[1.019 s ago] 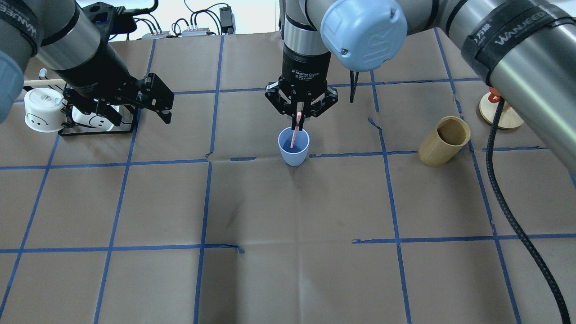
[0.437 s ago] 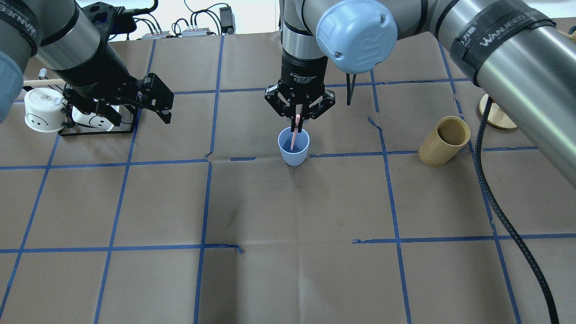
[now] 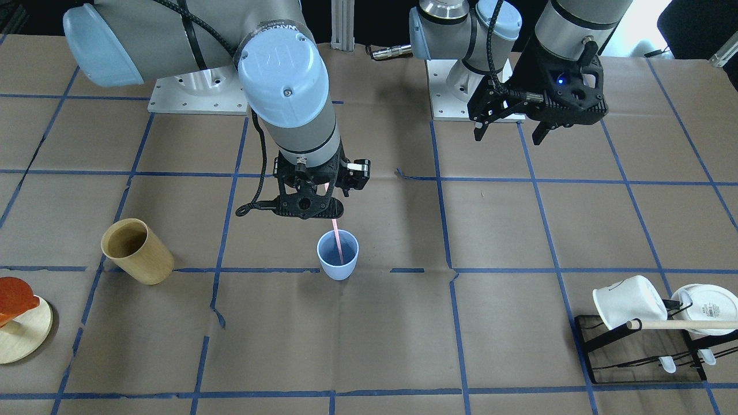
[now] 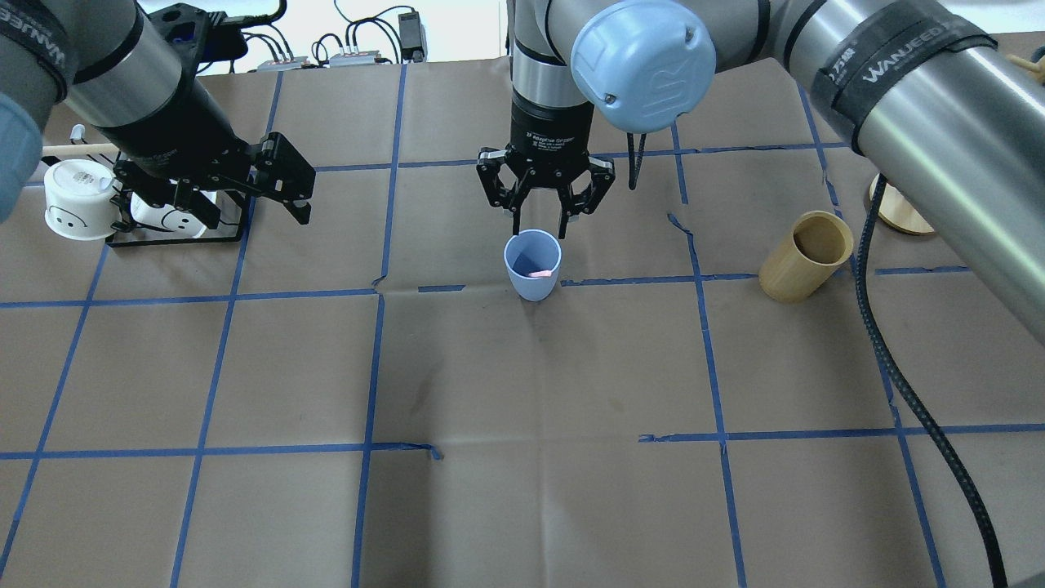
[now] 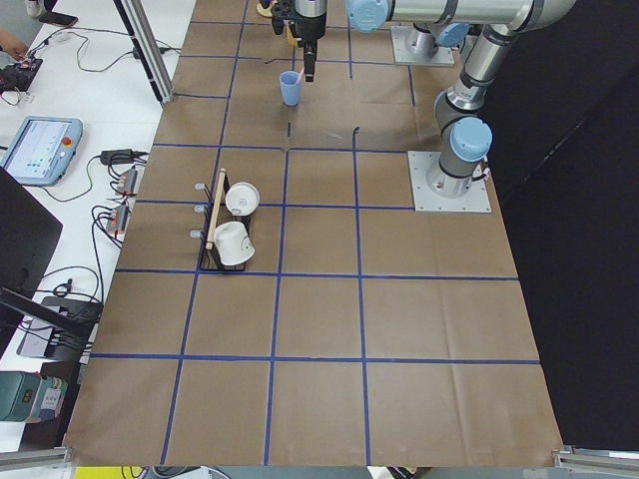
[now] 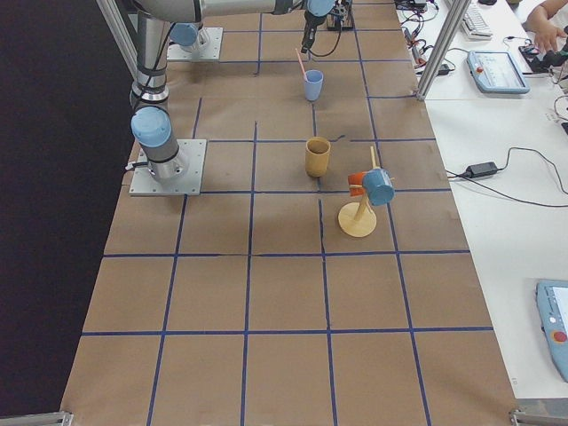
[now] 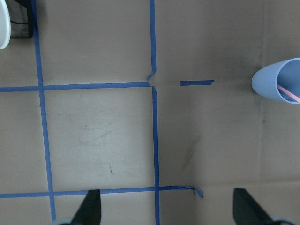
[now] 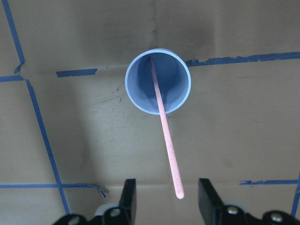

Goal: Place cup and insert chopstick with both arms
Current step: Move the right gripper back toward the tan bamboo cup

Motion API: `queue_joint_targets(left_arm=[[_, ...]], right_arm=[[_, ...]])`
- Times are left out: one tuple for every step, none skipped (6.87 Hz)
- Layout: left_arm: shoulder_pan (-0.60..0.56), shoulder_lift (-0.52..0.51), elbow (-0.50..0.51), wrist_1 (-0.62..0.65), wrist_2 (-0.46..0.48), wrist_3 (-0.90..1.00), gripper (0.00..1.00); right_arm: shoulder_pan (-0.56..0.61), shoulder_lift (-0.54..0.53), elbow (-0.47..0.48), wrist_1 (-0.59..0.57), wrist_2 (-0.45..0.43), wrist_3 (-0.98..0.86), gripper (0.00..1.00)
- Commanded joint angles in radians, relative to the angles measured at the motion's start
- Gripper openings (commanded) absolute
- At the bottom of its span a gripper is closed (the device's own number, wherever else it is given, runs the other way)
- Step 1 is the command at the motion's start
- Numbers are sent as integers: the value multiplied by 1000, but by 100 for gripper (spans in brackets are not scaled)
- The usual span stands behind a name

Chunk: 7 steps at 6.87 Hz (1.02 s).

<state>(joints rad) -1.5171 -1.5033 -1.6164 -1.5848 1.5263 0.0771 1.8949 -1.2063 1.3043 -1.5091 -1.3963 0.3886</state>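
The pale blue cup (image 4: 532, 282) stands upright near the table's middle; it also shows in the front view (image 3: 337, 270) and the right wrist view (image 8: 176, 82). The pink chopstick (image 8: 166, 136) stands in the cup, its top leaning out over the rim; it also shows in the front view (image 3: 339, 245). My right gripper (image 4: 540, 231) hangs just above the cup, open, its fingers (image 8: 127, 197) apart on both sides of the stick's top without touching it. My left gripper (image 4: 219, 219) is open and empty, hovering far to the cup's left, near the mug rack.
A tan bamboo cup (image 4: 804, 257) stands to the right of the blue cup. A black rack (image 3: 640, 346) with white mugs and a wooden rod is at the left end. A round wooden stand (image 3: 17, 334) is at the right end.
My right gripper has opened and let go of the chopstick, which has dropped lower into the cup. The left arm has not moved.
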Motion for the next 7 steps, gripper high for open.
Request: queue_joint_targets(left_arm=[[0, 0, 0, -3, 0, 1, 100], [0, 0, 0, -3, 0, 0, 100], [0, 2, 1, -6, 0, 0, 100], [0, 8, 0, -17, 12, 0, 100], [1, 8, 0, -17, 12, 1, 100], [2, 8, 1, -18, 12, 0, 100], [2, 8, 0, -18, 12, 0, 100]], right_arm=[[-25, -7, -16, -69, -7, -19, 100], [-23, -21, -11, -78, -89, -86, 99], [-28, -45, -1, -92, -174, -158, 99], [-33, -59, 1, -94, -185, -193, 99], [-33, -94, 30, -92, -187, -194, 97], [-42, -148, 93, -98, -222, -200, 96], [-84, -221, 155, -99, -227, -242, 98]])
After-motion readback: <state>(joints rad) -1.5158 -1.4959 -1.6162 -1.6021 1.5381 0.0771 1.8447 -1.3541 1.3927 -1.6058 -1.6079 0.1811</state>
